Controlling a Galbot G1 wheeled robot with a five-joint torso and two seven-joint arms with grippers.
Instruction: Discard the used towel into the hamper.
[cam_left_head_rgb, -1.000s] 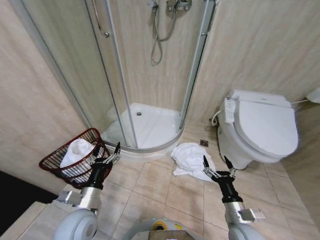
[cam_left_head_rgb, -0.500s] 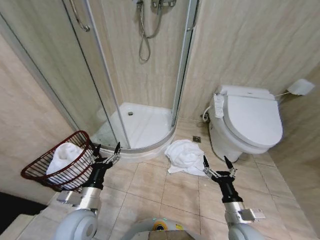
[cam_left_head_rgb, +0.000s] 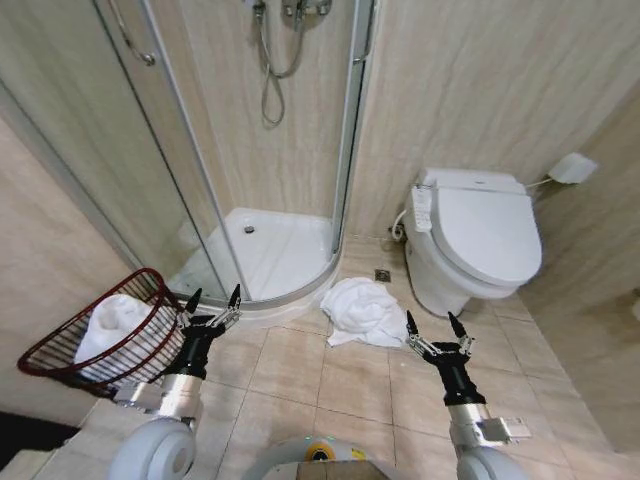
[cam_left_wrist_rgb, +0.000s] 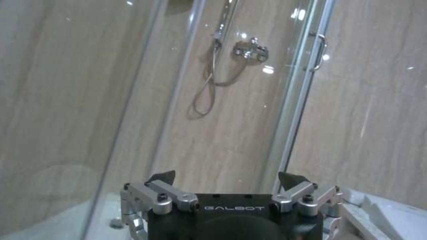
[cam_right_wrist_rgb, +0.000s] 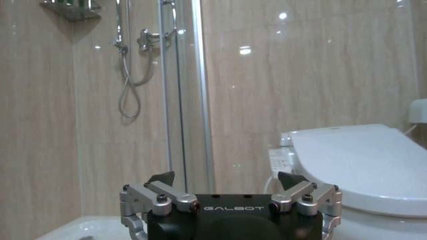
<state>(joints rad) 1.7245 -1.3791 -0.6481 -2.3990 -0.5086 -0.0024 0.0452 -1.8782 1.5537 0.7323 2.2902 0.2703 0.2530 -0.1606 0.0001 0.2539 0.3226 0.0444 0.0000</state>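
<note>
Head view shows my left claw (cam_left_head_rgb: 212, 303) and right claw (cam_left_head_rgb: 432, 328) both spread wide and empty, "GALBOT" readable in each wrist view. A crumpled white towel (cam_left_head_rgb: 360, 311) lies on the beige tiled floor (cam_left_head_rgb: 300, 380) by the shower's curved base. At my left stands the dark reddish-brown wire hamper (cam_left_head_rgb: 60, 352), white cloth inside, its near side hidden by my left arm.

A white toilet (cam_left_head_rgb: 478, 238) stands right of the glass shower enclosure (cam_left_head_rgb: 270, 150) — its hose (cam_left_head_rgb: 268, 75) apparently hanging inside.
</note>
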